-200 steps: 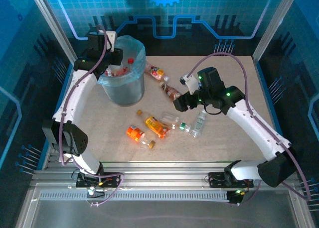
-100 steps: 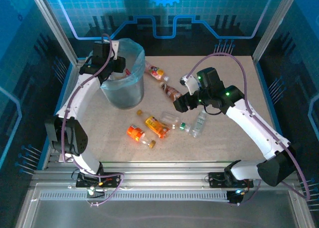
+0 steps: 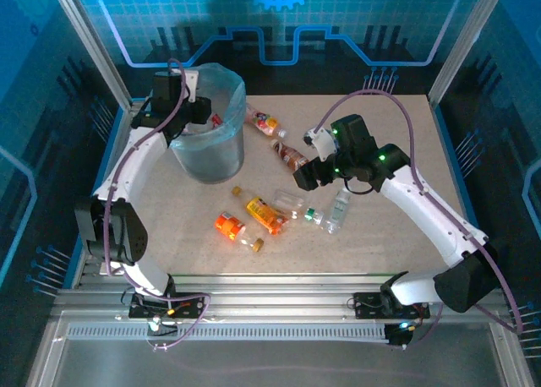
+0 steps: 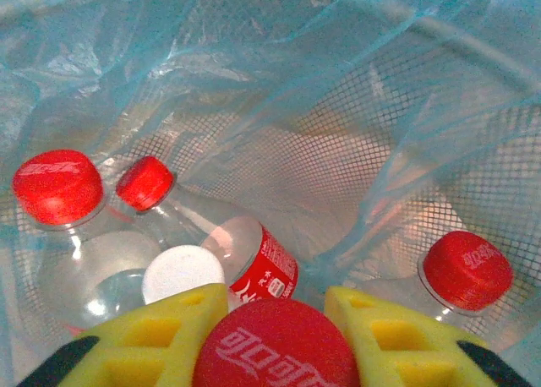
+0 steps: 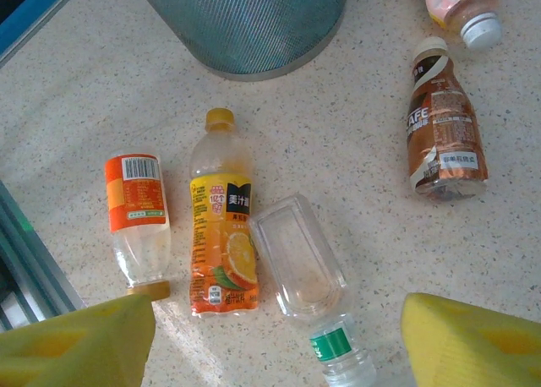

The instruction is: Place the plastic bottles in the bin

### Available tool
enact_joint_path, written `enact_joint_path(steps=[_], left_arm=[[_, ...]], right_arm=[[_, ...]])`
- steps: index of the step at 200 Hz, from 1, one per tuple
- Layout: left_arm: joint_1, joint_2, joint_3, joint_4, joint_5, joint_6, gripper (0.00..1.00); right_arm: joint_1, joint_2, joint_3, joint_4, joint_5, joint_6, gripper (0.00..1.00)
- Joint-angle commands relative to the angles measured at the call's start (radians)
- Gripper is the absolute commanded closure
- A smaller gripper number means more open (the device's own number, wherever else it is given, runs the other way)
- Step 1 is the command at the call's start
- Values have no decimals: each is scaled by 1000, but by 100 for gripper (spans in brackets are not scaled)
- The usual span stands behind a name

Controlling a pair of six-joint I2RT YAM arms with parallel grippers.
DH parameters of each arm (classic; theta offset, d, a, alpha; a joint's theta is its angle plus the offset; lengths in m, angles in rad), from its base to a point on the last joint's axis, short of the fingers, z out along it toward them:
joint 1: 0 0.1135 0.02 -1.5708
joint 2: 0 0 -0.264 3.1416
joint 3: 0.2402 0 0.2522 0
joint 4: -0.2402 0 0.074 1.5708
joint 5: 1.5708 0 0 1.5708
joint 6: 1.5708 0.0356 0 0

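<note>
The left claw (image 4: 276, 309) is clenched on a bottle with a red cap (image 4: 275, 353). It holds the bottle over the bin (image 3: 211, 159), which stands at the far left of the table (image 3: 186, 209). The job now looks like letting that bottle drop. To do it well, the claw should be right over the hole, away from the rim and the loose blue bag (image 4: 254, 83). Then it just has to open. That way the bottle should land on the others and not slide down the outside.

The left wrist view looks at a slant into the bin. It shows a few bottles inside (image 4: 254, 264), with red caps and one white cap. From the top view they are too small to count, but that view shows both arms and where the bin stands.

The right claw (image 3: 306, 177) hangs over the middle of the table. The right wrist view shows its yellow pads (image 5: 80, 340) wide apart with nothing between them, so it is released. Under it lie an orange juice bottle (image 5: 221, 243), a clear bottle (image 5: 300, 264) and a brown bottle (image 5: 444, 129). Their labels are plain here, while from the top they are little blobs.
</note>
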Motion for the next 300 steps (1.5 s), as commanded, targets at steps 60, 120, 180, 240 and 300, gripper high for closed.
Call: enact_joint_path(steps=[60, 120, 180, 240, 300], left_arm=[[19, -40, 295, -108, 60, -109, 59], [5, 171, 502, -309, 106, -121, 93], [-62, 255, 527, -408, 107, -60, 94], [-69, 226, 419, -461, 22, -34, 97], [-67, 184, 266, -398, 10, -24, 98]], right_arm=[[15, 6, 26, -20, 8, -10, 22], [16, 24, 37, -24, 0, -4, 23], [18, 39, 36, -39, -3, 8, 24], [19, 43, 26, -44, 1, 13, 24], [24, 71, 45, -48, -6, 20, 25]])
